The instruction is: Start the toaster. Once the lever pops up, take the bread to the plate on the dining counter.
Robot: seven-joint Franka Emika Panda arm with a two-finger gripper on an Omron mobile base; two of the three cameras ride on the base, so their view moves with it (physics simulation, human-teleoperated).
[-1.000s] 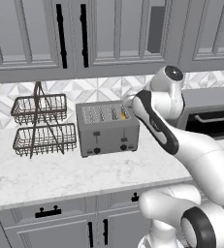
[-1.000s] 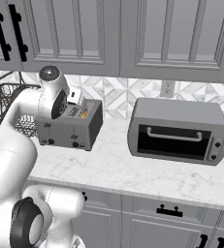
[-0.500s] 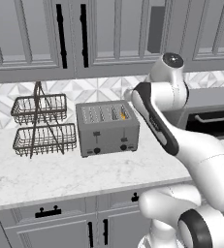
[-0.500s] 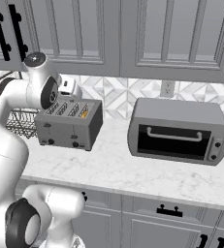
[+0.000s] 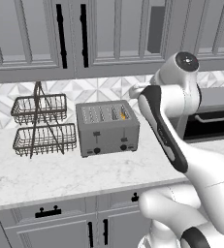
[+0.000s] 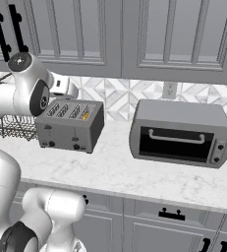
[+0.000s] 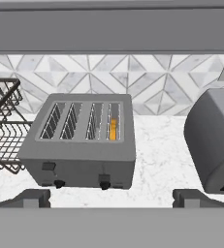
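Gripper (image 7: 111,197): sitting at the bottom of the hand view, fingertips (image 7: 32,197) spreading wide apart, holding nothing, touching nothing.
Toaster (image 7: 82,140): standing centre-left in the hand view, on the marble worktop (image 5: 60,177), levers and knobs facing the camera.
Bread (image 7: 113,129): sitting down in the rightmost slot, only its golden top edge showing.
Open room: bare marble lying in front of the toaster, toward the frame bottom.
Left edge: wire basket rack (image 5: 40,124) standing just beside the toaster.
Right edge: toaster oven (image 6: 181,133) standing apart, a marble gap between.
Above: grey wall cabinets (image 6: 134,34) overhanging.
Writing: none readable.
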